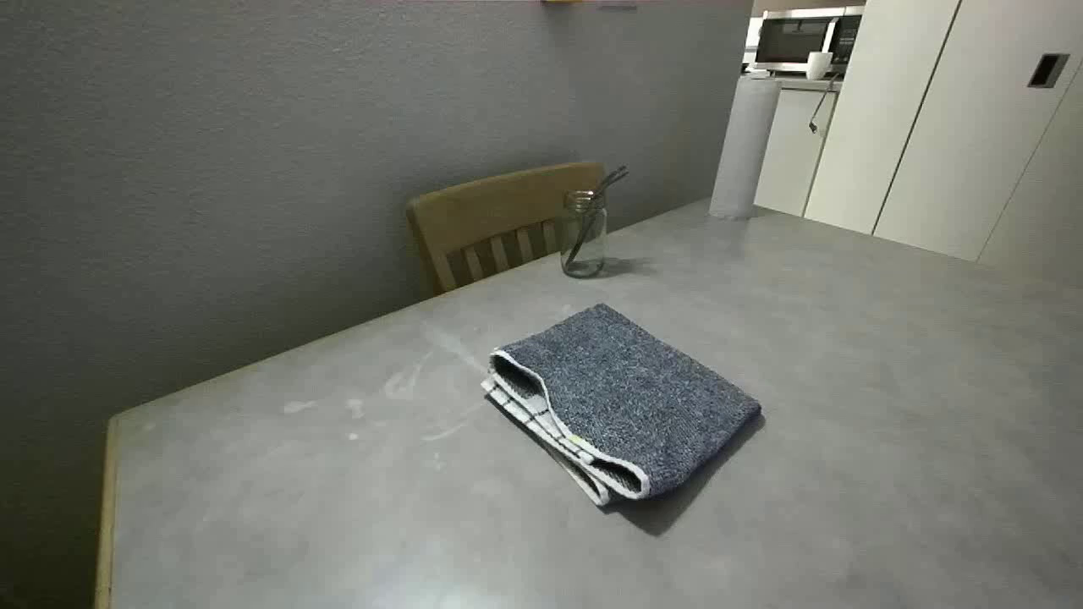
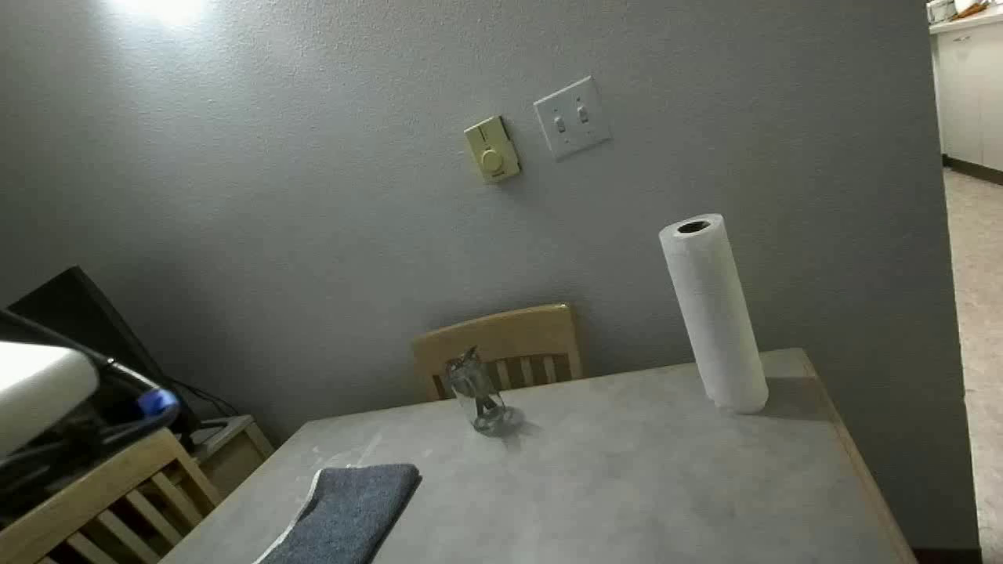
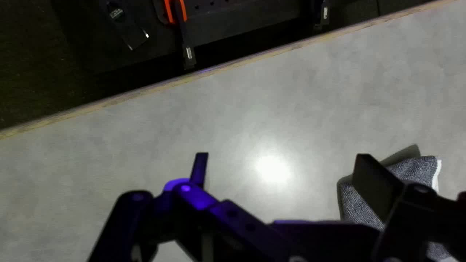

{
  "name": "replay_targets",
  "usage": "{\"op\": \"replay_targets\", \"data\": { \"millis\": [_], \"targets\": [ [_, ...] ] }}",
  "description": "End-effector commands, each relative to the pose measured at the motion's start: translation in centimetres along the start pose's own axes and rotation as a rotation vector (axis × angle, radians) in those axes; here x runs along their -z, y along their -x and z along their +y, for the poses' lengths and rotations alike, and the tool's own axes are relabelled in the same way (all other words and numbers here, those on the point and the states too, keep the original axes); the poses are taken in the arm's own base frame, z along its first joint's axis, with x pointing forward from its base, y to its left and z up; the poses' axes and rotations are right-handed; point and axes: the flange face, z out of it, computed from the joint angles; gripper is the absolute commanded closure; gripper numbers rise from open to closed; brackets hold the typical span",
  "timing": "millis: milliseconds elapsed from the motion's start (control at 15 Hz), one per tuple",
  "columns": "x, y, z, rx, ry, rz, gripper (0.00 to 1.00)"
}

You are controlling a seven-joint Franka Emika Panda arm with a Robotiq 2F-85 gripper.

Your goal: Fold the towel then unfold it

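The folding half of the task looks done; the unfolding half looks not yet begun. The towel (image 1: 634, 389) lies on the table (image 3: 251, 109) as a compact packet, lower than the gripper (image 3: 282, 163) and off to one side of it: in the wrist view it shows at the lower right, beyond one of the fingers (image 3: 375, 189) (which, along with the gripper's body, hides much of it there). The gripper is empty, its fingers spread wide apart. In an exterior view the whole towel shows with no gripper on it, so the two are apart; how high above the cloth the gripper hangs, I cannot tell.

What makes me call it folded shows in an exterior view: white hems lie one over the other along a single side, the striped edge (image 1: 526, 412) peeps out from under the upper layer, and small openings gape between. How many folds there are, and whether another is wanted before the cloth is opened out, the pictures do not settle.

Left to do, as I judge it: carry the gripper sideways and down to that layered side, pinch the top layer alone, draw it back over, and do the same with any layer beneath until the towel is spread. The loose hem should offer an easy hold; the risk is catching two layers at once.
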Motion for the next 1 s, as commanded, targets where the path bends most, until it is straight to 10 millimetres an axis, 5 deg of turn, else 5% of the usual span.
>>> {"op": "replay_targets", "data": {
  "millis": [0,933],
  "targets": [
    [0.06,-0.01,0.00,0.000,0.000,-0.001,0.00],
    [0.57,-0.42,0.30,0.012,0.024,-0.022,0.00]
  ]
}}
